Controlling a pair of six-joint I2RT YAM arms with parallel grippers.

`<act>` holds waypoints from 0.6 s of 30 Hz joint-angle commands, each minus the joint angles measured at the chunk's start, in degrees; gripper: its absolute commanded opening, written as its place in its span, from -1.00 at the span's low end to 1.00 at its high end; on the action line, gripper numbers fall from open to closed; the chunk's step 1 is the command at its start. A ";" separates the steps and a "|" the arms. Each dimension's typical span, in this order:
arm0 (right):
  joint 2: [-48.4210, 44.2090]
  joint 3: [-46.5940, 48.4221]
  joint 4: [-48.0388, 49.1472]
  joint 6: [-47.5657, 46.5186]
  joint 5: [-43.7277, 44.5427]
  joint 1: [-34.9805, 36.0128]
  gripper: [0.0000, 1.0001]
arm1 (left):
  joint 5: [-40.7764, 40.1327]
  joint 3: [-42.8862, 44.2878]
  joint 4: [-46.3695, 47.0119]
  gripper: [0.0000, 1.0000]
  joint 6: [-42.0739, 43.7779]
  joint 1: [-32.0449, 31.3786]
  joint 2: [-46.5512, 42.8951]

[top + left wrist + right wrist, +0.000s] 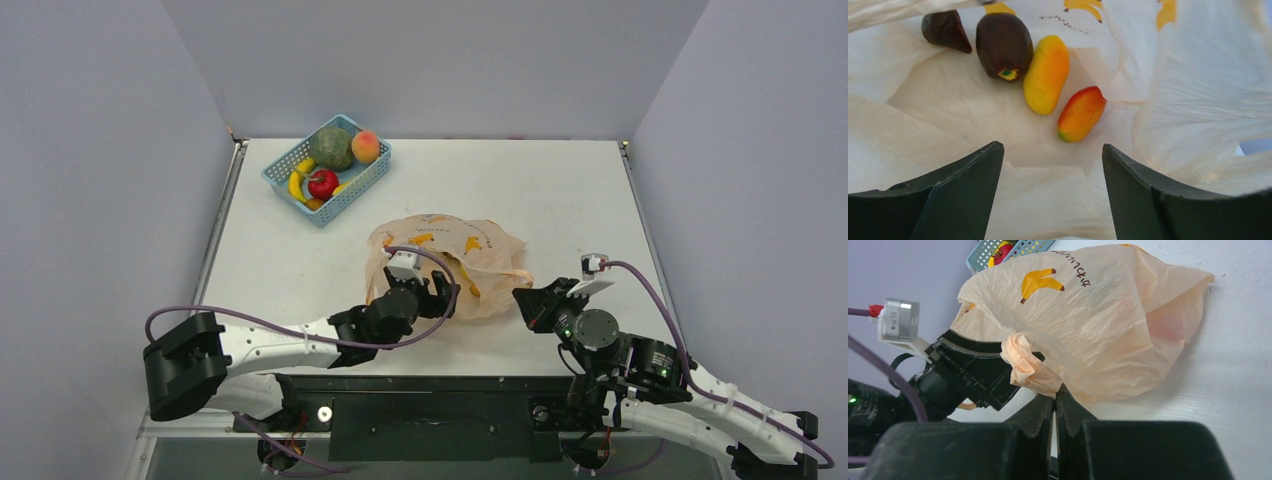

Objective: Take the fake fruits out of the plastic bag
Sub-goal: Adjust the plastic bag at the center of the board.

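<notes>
The plastic bag point(485, 250) lies near the table's front middle, pale orange with banana prints. My left gripper point(440, 292) reaches into its mouth, and its jaws stand open with nothing between them point(1052, 146). Just beyond the fingertips, on the bag's inner wall point(948, 110), lie the fake fruits: an orange-red one point(1080, 114) closest, a yellow-orange one point(1047, 74), a dark maroon one point(1003, 45) and a second maroon piece point(945, 30). My right gripper point(522, 298) is shut on a bunched fold of the bag's edge point(1030, 365), its fingertips point(1055, 392) pressed together.
A blue mesh basket point(290, 160) stands at the back left with a rough green ball point(331, 147), a peach-coloured fruit point(366, 146), a red apple point(322, 183) and a banana point(296, 186). Grey walls close in both sides and the back.
</notes>
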 commanded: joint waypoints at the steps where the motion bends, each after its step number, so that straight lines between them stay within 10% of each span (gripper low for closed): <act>1: 1.02 2.56 1.01 -1.21 1.50 0.17 -1.00 | 1.57 2.14 9.62 0.30 2.35 3.79 5.63; 18: -1.30 1.30 -1.35 -1.85 2.58 0.18 -1.00 | 2.00 22.03 11.81 0.42 6.88 10.10 30.62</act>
